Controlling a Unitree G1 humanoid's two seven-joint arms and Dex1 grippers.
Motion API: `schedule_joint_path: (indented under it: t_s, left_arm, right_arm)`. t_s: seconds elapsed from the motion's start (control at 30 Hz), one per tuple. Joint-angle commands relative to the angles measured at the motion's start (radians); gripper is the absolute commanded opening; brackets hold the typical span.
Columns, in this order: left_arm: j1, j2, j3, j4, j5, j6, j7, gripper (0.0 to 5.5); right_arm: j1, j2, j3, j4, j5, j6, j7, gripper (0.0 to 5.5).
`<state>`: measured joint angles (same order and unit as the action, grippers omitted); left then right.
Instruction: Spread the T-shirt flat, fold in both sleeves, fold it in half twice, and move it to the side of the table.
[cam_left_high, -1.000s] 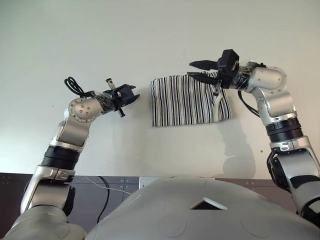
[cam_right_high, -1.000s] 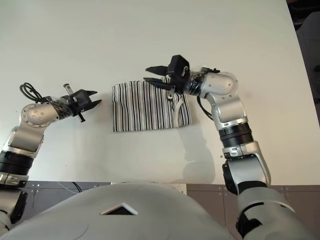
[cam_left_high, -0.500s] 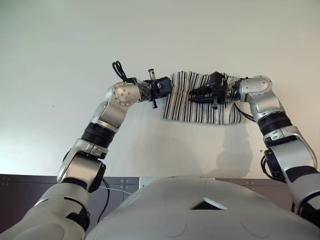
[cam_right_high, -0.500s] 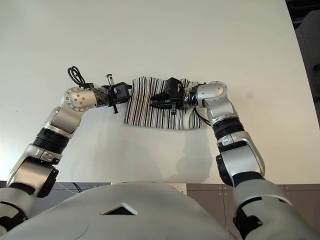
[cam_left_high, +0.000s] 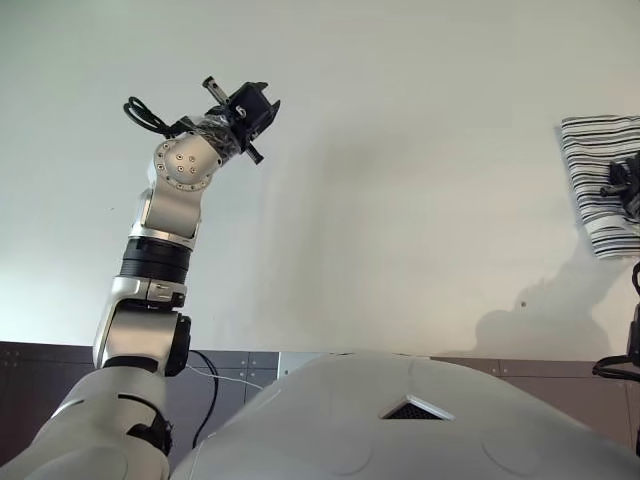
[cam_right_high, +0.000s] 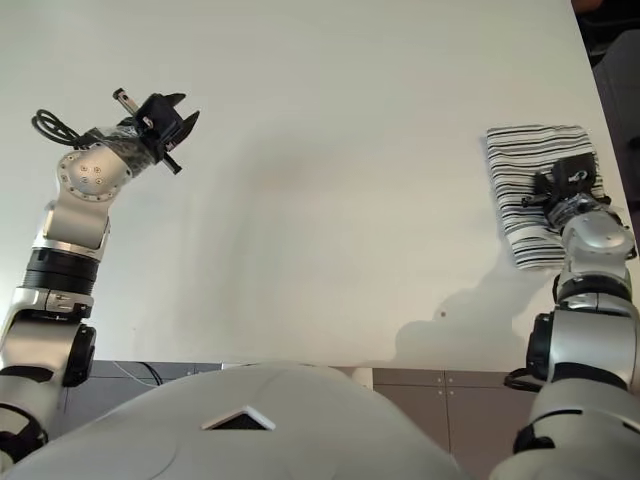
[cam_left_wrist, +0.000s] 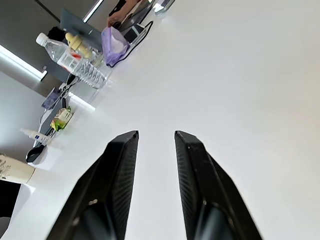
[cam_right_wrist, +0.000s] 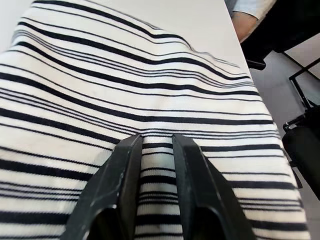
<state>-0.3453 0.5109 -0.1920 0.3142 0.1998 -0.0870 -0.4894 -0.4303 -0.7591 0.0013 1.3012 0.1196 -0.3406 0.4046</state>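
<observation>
Fingers (cam_right_wrist: 127, 165) of the right tool (cam_right_wrist: 157, 142), slightly parted, press onto the folded striped T-shirt (cam_right_high: 525, 160), which lies at the desk's (cam_right_high: 330, 150) right edge. The left tool (cam_right_high: 172, 112) hangs over the desk's left side, parted, holding nothing. Its wrist view adds a water bottle (cam_left_wrist: 75, 62) and a purple bag (cam_left_wrist: 114, 45) by a desk edge.
</observation>
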Motion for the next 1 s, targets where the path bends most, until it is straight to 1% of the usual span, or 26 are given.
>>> schedule_joint_path:
  t_s: [0.03,0.07,0.1,0.17,0.2,0.27,0.3,0.33,0.4,0.43,0.53,0.63,0.73,1.0]
  left_arm:
    - [0.027,-0.01,0.029,-0.061,-0.022,0.017,0.009,1.33]
    - [0.039,-0.022,0.051,-0.098,-0.037,0.019,0.03,1.33]
    - [0.05,-0.049,0.099,-0.159,-0.073,0.014,0.073,1.33]
    - [0.111,-0.121,0.214,-0.354,-0.144,0.05,0.19,1.33]
    - [0.142,-0.152,0.25,-0.435,-0.158,0.072,0.239,1.33]
    - [0.213,-0.233,0.27,-0.558,-0.167,0.135,0.325,1.33]
    - [0.245,-0.27,0.259,-0.591,-0.164,0.157,0.355,1.33]
    - [0.282,-0.309,0.239,-0.599,-0.15,0.162,0.39,1.33]
    - [0.329,-0.369,0.189,-0.57,-0.118,0.157,0.437,1.33]
    - [0.338,-0.393,0.171,-0.549,-0.107,0.163,0.453,1.33]
    - [0.362,-0.435,0.161,-0.468,-0.108,0.126,0.482,1.33]
    - [0.414,-0.451,0.167,-0.341,-0.103,0.045,0.513,1.33]
    - [0.443,-0.481,0.153,-0.262,-0.116,-0.019,0.519,1.33]
    - [0.372,-0.499,0.164,-0.15,-0.102,-0.09,0.546,1.33]
  right_arm:
    - [0.012,0.048,-0.039,0.013,-0.026,-0.017,-0.029,1.09]
    - [-0.007,0.039,-0.047,-0.012,-0.039,-0.078,-0.063,1.09]
    - [-0.018,0.034,-0.074,-0.071,-0.029,-0.161,-0.097,1.09]
    - [-0.015,0.081,-0.141,-0.352,0.042,-0.259,-0.127,1.09]
    - [0.011,0.124,-0.158,-0.528,0.077,-0.245,-0.151,1.09]
    - [0.104,0.259,-0.109,-0.889,0.101,-0.137,-0.235,1.09]
    - [0.146,0.331,-0.073,-1.008,0.1,-0.086,-0.279,1.09]
    - [0.187,0.415,-0.022,-1.077,0.1,-0.043,-0.31,1.09]
    - [0.271,0.547,0.051,-1.128,0.065,0.014,-0.368,1.09]
    - [0.303,0.591,0.069,-1.145,0.044,0.042,-0.398,1.09]
    - [0.367,0.647,0.075,-1.176,-0.024,0.112,-0.456,1.09]
    - [0.417,0.657,0.083,-1.159,-0.076,0.12,-0.456,1.09]
    - [0.436,0.664,0.101,-1.148,-0.105,0.119,-0.436,1.09]
    - [0.361,0.649,0.063,-1.071,-0.127,0.122,-0.394,1.09]
